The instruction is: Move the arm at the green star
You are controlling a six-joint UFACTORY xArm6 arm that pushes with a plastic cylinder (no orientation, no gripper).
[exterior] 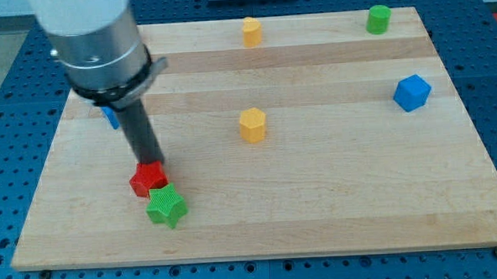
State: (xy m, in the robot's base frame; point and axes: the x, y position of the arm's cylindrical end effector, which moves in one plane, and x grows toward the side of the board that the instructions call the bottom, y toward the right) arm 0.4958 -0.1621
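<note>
The green star (167,207) lies near the view's bottom left of the wooden board (319,212). A red block (148,178) touches it at its upper left. My tip (153,163) rests at the top edge of the red block, just above and slightly left of the green star, with the red block between them.
A yellow hexagonal block (252,124) sits mid-board and another yellow block (251,30) at the top edge. A green cylinder (378,18) is at the top right, a blue cube (412,92) at the right. A blue block (110,117) is partly hidden behind the arm.
</note>
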